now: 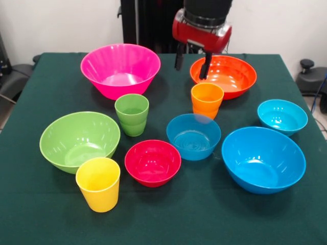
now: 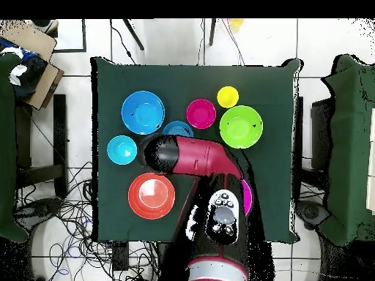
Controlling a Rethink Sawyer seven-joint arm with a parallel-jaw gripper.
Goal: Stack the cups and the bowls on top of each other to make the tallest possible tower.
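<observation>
Two cups, green [image 1: 132, 114] and orange [image 1: 207, 99], plus most of the pink bowl [image 2: 247, 196], vanish under my arm [image 2: 192, 156] from overhead, while up front my gripper [image 1: 192, 59] hangs open and empty at the orange bowl's [image 1: 230, 76] rim, wrist cropped off.

Even, bright light from above; soft glare on the glossy bowls [image 1: 120, 68], faint shadows on the green cloth [image 1: 46, 204].

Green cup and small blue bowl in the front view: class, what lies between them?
Nothing stands directly between the green cup and the small blue bowl; the front view shows bare green tablecloth there.
</observation>
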